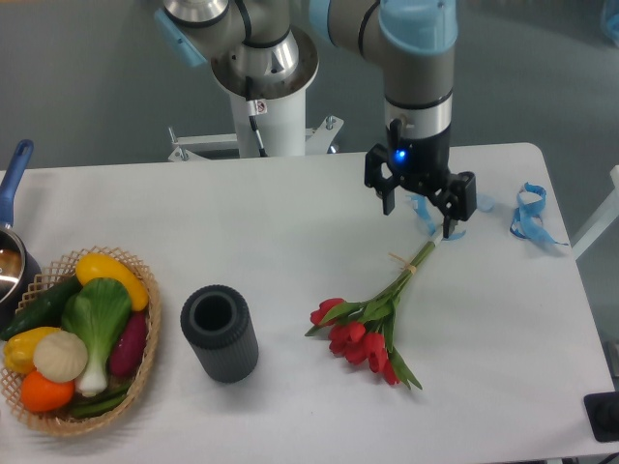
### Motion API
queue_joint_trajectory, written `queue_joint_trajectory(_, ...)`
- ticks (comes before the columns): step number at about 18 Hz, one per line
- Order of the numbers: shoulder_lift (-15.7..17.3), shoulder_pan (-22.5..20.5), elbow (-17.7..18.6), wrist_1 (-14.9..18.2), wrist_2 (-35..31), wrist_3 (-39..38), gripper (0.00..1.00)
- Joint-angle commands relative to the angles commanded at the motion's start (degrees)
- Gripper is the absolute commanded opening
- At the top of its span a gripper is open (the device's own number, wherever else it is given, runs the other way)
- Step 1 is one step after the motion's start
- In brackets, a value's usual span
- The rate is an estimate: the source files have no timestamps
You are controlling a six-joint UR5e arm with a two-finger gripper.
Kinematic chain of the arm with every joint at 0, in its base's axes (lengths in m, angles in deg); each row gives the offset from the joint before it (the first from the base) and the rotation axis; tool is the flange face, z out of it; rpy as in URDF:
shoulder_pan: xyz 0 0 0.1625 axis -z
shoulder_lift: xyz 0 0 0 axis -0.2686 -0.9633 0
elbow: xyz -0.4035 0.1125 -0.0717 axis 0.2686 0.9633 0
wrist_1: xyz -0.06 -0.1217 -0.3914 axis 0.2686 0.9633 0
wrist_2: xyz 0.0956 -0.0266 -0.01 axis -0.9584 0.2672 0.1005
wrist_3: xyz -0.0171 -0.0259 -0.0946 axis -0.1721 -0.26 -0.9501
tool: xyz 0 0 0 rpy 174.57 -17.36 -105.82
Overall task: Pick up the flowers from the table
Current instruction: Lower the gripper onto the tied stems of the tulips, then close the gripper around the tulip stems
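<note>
Red flowers (366, 329) on table (290, 222)

The pot (12, 271) is cut off by the left edge, only its rim and blue handle showing; the arm (416, 58) runs out of the top edge; the gripper (418, 215) hides part of the ribbon scraps (426, 215); a black object (604, 416) is cropped at the lower right corner.

1. White table (242, 232), rounded corners, matte.
2. Flowers (372, 319) lie flat, right of centre, blooms toward the front.
3. Dark ribbed cylinder (220, 333) upright, centre front.
4. Wicker basket (145, 362) of vegetables, front left.
5. Blue ribbon scraps (529, 213), far right.
6. Pot (12, 261) at left edge.
</note>
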Motion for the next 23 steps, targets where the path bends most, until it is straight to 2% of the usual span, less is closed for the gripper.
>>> queue_joint_trajectory(2, -1.1, -0.5, -0.2, 0.0, 0.4, 0.2, 1.00)
queue_joint_trajectory(5, -5.0, -1.1, -0.4, -0.3, 1.8, 0.1, 1.00)
queue_joint_trajectory(8, -8.0, -1.1, -1.2, -0.8, 5.7, 0.3, 1.00)
queue_joint_trajectory(11, -11.4, -1.1, -1.3, -2.8, 7.4, 0.9, 1.00)
queue_joint_trajectory(17, -15.2, -1.1, -0.4, -3.2, 7.4, 0.9, 1.00)
queue_joint_trajectory(20, -15.9, -1.1, -0.1, -3.4, 7.3, 0.9, 1.00)
queue_joint_trajectory(23, -17.0, -0.7, 0.7, -5.8, 7.4, 0.5, 1.00)
